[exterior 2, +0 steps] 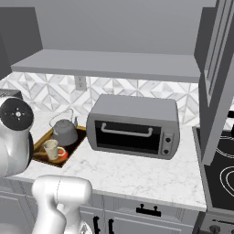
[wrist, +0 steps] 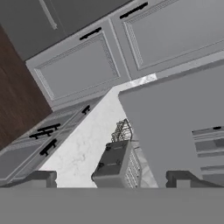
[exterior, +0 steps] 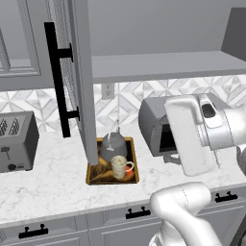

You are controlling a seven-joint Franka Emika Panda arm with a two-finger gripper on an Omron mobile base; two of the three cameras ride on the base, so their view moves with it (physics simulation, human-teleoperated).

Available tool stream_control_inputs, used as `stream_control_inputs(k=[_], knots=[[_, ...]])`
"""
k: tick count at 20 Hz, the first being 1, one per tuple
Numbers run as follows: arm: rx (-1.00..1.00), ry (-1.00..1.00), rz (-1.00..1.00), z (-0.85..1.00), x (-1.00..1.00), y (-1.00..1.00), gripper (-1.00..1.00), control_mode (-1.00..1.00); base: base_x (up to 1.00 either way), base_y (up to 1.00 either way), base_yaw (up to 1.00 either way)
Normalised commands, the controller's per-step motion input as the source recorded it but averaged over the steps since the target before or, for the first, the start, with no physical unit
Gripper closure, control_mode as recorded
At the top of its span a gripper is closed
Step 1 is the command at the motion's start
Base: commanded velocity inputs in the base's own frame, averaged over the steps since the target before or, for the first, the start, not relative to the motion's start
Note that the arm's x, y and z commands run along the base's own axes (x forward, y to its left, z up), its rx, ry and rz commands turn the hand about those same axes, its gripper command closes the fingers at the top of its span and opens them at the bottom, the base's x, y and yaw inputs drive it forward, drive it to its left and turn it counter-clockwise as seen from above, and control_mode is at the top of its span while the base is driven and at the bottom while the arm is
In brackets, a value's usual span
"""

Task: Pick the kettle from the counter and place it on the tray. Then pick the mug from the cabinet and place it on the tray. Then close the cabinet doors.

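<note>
Kettle [exterior: 113, 145] and mug [exterior: 119, 166] both sit on the tray [exterior: 136, 166] on the counter [exterior: 57, 182], so I judge both placements done. What I have left is the cabinet doors: the left door [exterior: 82, 81] stands open, edge-on over the tray. My gripper [wrist: 113, 178] is spread wide, holding nothing, pointing away.

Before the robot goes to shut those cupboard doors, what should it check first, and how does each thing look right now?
1. Kettle on the tray: ok.
2. Mug on the tray, beside the kettle: ok.
3. Gripper open and holding nothing: ok.
4. Cabinet door shut: not ok, it stands open, swung out over the counter.
5. Door handle free to grasp: ok.
6. Door's closing path clear of kettle handle: cannot tell.
</note>
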Motion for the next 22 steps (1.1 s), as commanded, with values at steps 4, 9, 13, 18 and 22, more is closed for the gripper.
stream_control_inputs(k=[4, 9, 13, 18, 22], knots=[[0.0, -0.16, 0.0, 0.19, -0.49, 0.12, -1.0, -1.0, 0.0, 0.0, 0.0], [0.0, -0.1, 0.0, 0.22, -0.49, 0.15, -1.0, -1.0, 0.0, 0.0, 0.0], [0.0, -0.06, 0.0, 0.2, -0.38, 0.12, -1.0, -1.0, 0.0, 0.0, 0.0], [0.0, 0.01, -0.01, 0.21, -0.35, 0.07, -1.0, -1.0, 0.0, 0.0, 0.0], [0.0, 0.02, -0.03, 0.11, -0.45, 0.11, -1.0, -1.0, 0.0, 0.0, 0.0]])
